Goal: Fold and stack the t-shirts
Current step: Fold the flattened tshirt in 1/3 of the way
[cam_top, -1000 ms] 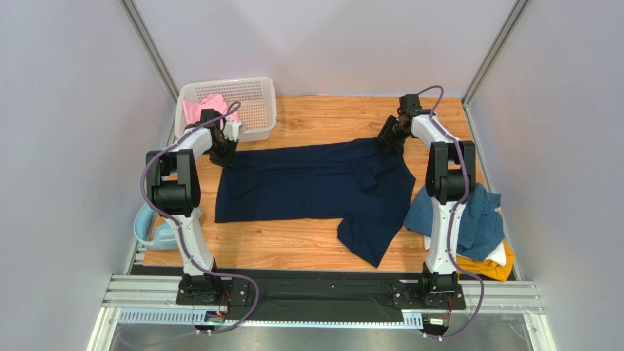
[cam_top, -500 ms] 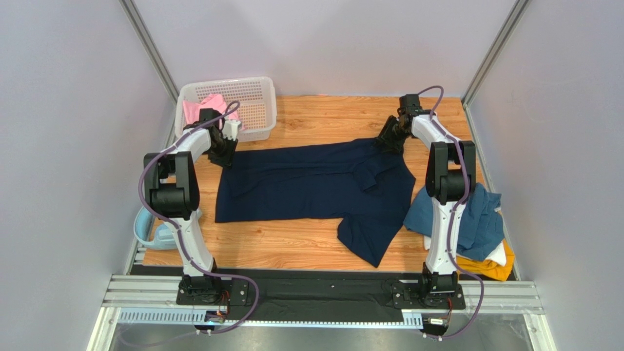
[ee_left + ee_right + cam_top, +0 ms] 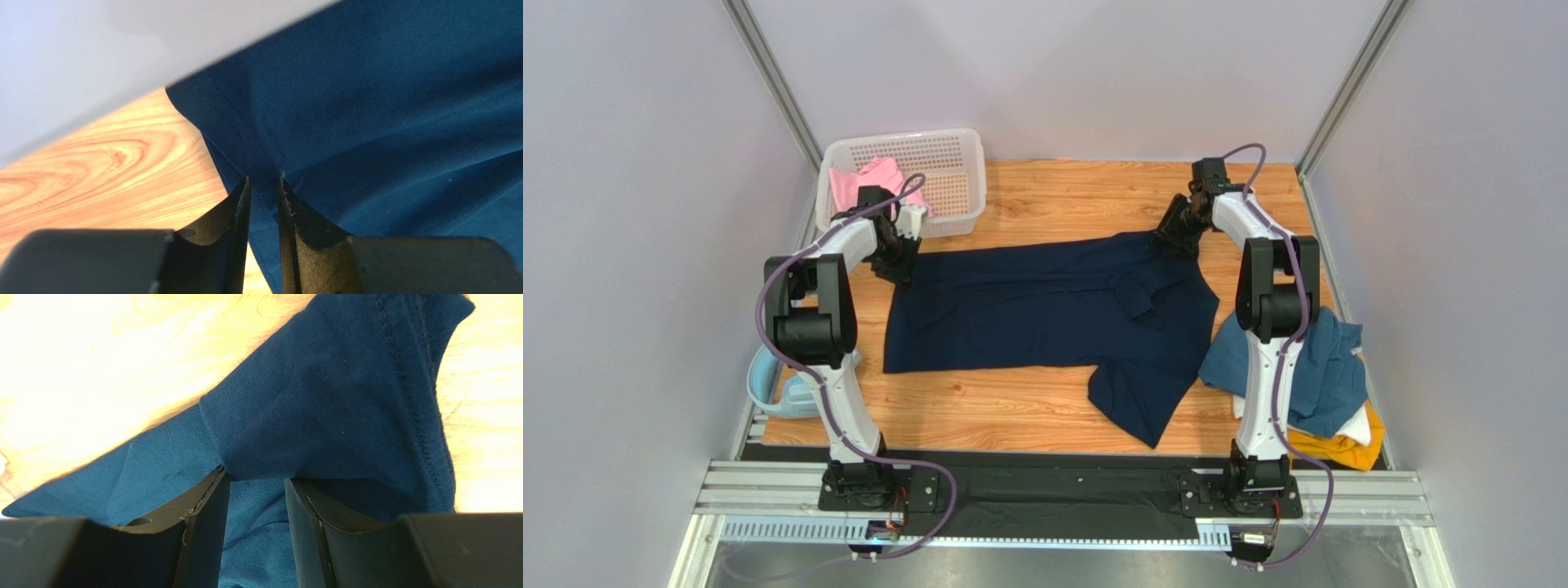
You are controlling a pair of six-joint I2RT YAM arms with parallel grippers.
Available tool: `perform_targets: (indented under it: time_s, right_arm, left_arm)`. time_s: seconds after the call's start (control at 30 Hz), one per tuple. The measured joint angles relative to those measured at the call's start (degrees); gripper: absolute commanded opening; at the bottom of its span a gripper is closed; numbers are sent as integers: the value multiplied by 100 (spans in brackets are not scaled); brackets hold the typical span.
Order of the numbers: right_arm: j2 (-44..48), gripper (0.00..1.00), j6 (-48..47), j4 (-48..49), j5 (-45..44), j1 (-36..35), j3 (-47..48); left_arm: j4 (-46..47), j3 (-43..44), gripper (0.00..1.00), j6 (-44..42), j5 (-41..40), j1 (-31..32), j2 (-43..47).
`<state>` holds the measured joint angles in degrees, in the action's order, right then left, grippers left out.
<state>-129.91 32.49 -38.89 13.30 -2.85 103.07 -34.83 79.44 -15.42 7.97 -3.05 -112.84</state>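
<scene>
From my console the navy t-shirt (image 3: 1038,306) reads as soft, matt cloth, fine-knit, with a neat row of stitching along its hem (clearest from the left wrist). The table (image 3: 1014,423) is pale wood, its grain showing, with a light sheen. The left gripper (image 3: 264,182) has fingers (image 3: 233,220) of black matt plastic, a little rough at the edges. I see the basket (image 3: 952,184) as white perforated plastic, and the rails (image 3: 1369,496) by the bases as dull silver metal.
</scene>
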Motion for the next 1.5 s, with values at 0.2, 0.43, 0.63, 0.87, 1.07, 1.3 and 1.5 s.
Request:
perform_targets:
  time_s: [0.2,0.43,0.63,0.87,1.07,1.3,1.5]
  right_arm:
    - [0,44,0,-7,-13,0,-2]
    - [0,44,0,-7,-17,0,-2]
    - [0,43,0,-7,-20,0,-2]
    - [0,43,-2,-9,-24,0,-4]
    - [0,44,-15,-11,-24,0,-4]
    - [0,44,-24,-9,-22,0,-2]
    - [0,43,-28,-7,-20,0,-4]
  left_arm:
    - [20,-7,0,20,-7,0,-11]
    - [-15,52,0,24,11,0,-46]
    - [-61,282,0,37,9,0,-66]
    - [-61,861,0,92,-76,0,-286]
    - [-103,640,30,92,120,-4,-157]
    - [-649,-1331,38,-238,382,-2,1692]
    - [-820,-1788,38,-415,501,7,2369]
